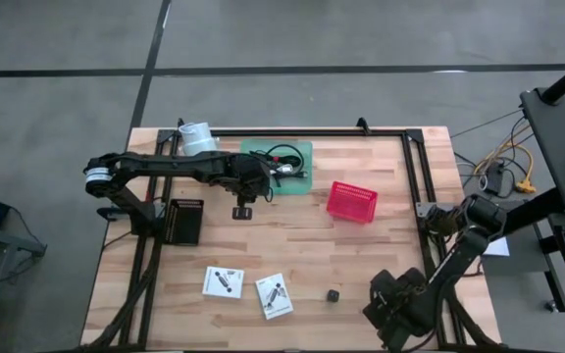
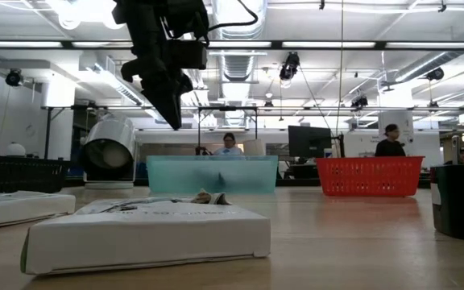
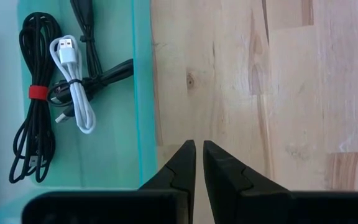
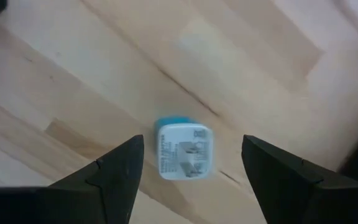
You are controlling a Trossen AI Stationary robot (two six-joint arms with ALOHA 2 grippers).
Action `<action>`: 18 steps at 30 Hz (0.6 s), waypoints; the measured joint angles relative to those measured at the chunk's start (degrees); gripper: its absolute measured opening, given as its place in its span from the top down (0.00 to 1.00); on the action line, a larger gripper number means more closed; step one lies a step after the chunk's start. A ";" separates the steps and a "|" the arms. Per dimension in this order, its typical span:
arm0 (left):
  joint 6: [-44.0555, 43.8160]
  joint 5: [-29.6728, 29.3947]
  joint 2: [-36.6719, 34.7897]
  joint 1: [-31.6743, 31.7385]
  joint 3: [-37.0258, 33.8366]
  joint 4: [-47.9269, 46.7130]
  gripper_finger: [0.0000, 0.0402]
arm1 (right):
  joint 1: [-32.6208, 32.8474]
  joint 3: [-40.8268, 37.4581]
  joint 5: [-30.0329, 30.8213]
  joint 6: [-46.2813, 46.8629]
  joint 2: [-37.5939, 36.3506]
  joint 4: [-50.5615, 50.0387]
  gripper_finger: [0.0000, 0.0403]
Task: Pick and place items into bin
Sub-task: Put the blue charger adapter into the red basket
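My left gripper [image 1: 243,203] [image 3: 199,149] hangs shut over bare wood just beside the near edge of the teal bin [image 1: 278,162] [image 3: 143,93]; it also shows high up in the low view [image 2: 170,97] and holds nothing. Bundled black cables [image 3: 33,106] and a white USB cable [image 3: 76,93] lie in the bin. My right gripper [image 1: 392,299] [image 4: 192,142] is open near the table's near right corner, above a pale cube [image 4: 185,151] that sits on the wood between its fingers, untouched. Two flat white boxes [image 1: 224,282] [image 1: 274,295] and a dark cube [image 1: 333,294] lie near the near edge.
A red basket [image 1: 352,201] [image 2: 369,176] stands right of the teal bin. A white roll [image 1: 197,137] sits at the far left, a black box [image 1: 184,221] by the left arm's base. Bare wood lies in the middle. People sit in the room behind.
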 joint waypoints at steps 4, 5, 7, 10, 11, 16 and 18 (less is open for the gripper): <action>0.04 0.00 0.00 0.00 0.00 0.03 0.96 | 0.49 -2.66 -0.21 0.08 0.04 3.97 0.37; 0.04 0.00 0.00 0.00 0.00 0.03 0.96 | 0.57 -3.10 -0.22 0.09 0.02 4.42 0.37; 0.07 0.00 0.00 0.00 0.00 0.03 0.96 | 0.81 -4.11 -0.33 0.10 0.02 5.64 0.37; 0.07 0.00 0.00 0.00 0.00 0.03 0.96 | 0.93 -5.75 -1.05 0.18 -0.04 6.70 0.38; 0.07 -0.01 0.00 0.00 0.00 0.03 0.96 | 0.94 -6.35 -1.13 0.20 -0.04 7.40 0.39; 0.07 0.00 0.00 -0.01 0.00 0.05 0.96 | 0.96 -8.34 -1.58 0.15 -0.04 9.74 0.44; 0.07 0.00 0.00 0.00 0.00 0.05 0.96 | 0.96 -8.78 -1.75 0.13 -0.04 10.32 0.47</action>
